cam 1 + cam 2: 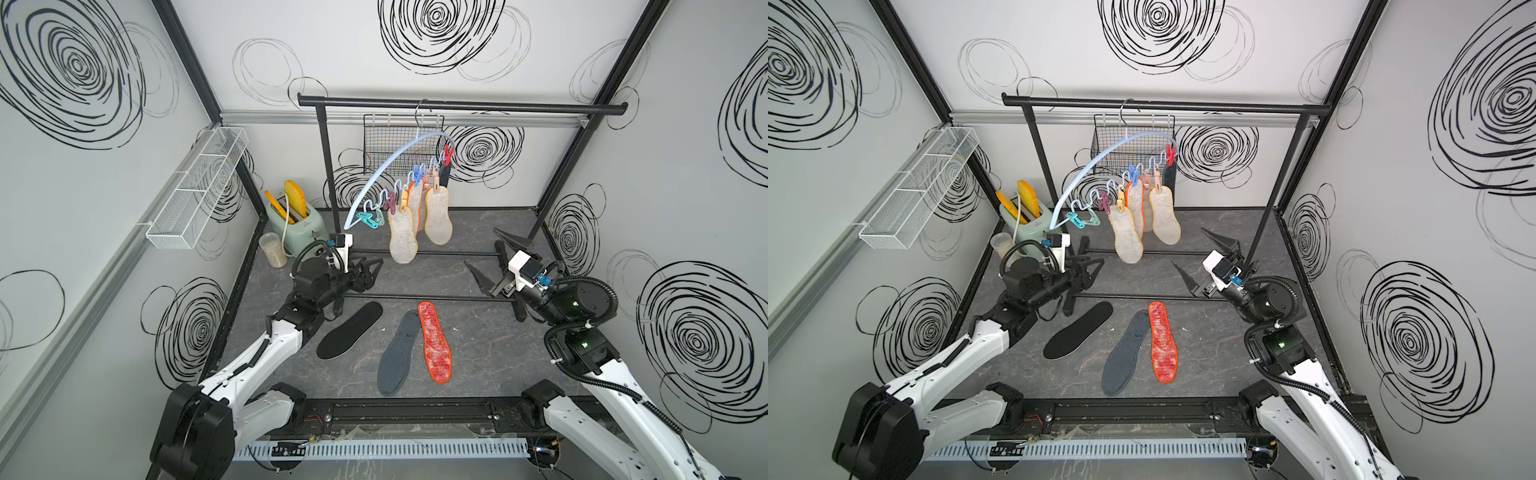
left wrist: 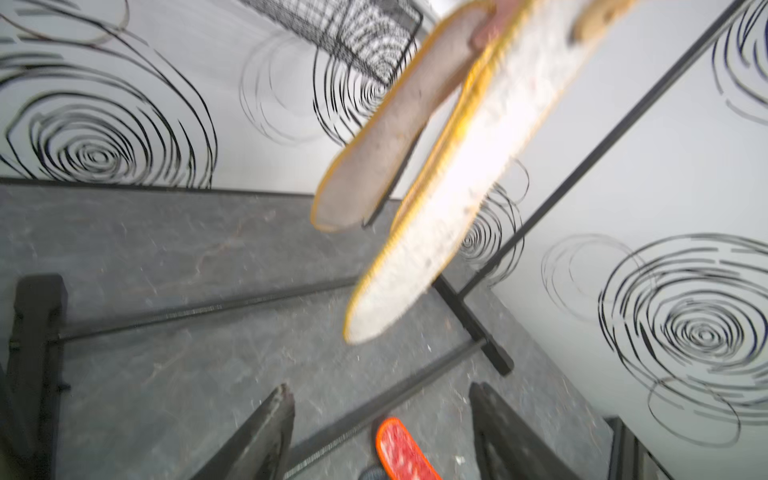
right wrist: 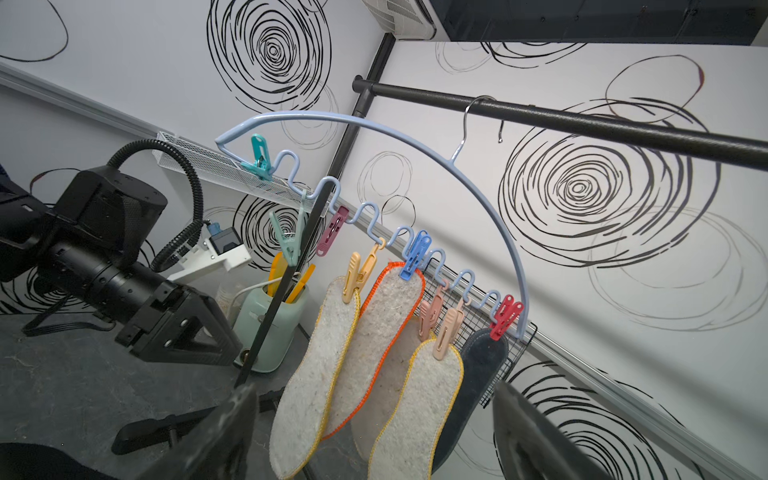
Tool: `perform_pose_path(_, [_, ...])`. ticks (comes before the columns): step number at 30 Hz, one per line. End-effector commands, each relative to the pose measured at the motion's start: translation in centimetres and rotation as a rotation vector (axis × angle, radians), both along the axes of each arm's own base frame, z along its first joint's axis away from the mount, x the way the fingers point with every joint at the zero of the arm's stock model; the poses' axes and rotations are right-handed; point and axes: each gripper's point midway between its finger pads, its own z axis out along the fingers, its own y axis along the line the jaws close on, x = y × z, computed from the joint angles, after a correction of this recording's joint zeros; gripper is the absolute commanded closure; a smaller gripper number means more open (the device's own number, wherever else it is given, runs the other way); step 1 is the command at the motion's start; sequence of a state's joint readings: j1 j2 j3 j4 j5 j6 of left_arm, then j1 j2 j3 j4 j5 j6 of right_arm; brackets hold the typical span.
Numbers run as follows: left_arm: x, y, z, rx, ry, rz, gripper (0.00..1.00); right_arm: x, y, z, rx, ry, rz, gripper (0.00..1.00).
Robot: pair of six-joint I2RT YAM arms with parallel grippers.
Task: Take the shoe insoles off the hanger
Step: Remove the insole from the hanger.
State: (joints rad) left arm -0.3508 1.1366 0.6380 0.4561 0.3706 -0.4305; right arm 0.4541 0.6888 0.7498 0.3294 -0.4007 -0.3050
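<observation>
step: hanger [image 1: 386,170] judged part-cleared | left gripper [image 1: 368,270], right gripper [image 1: 482,247]: spread, nothing held | next: front felt insole [image 1: 402,239] is to be pinched low and pulled off its peg [image 1: 404,204]

Robot lab test cell, white wall panels [image 1: 332,41] printed with black spirals, black frame post [image 1: 188,58] at upper left, left arm [image 1: 274,349] and right arm [image 1: 615,382] on a base rail [image 1: 415,411] at lower edge, slotted cable duct [image 1: 374,449]

Fuzzy felt insoles [image 3: 316,374] (matt), smooth plastic hanger [image 3: 454,161].
</observation>
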Motion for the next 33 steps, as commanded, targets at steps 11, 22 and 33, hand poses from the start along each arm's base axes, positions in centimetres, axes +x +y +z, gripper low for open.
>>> perform_pose_path(11, [4.0,-4.7,8.0,-0.017,-0.364,-0.221,0.3,-1.1,0.7,0.2,0.002,-0.026,0.049,0.11])
perform_pose_path(22, [4.4,-6.3,9.1,-0.023,-0.372,-0.32,0.68,-0.9,1.0,0.0,-0.012,-0.025,0.049,0.11])
perform_pose_path(33, [5.0,-5.4,10.1,-0.018,-0.37,-0.334,1.0,1.7,4.3,1.1,-0.081,0.124,0.17,0.13])
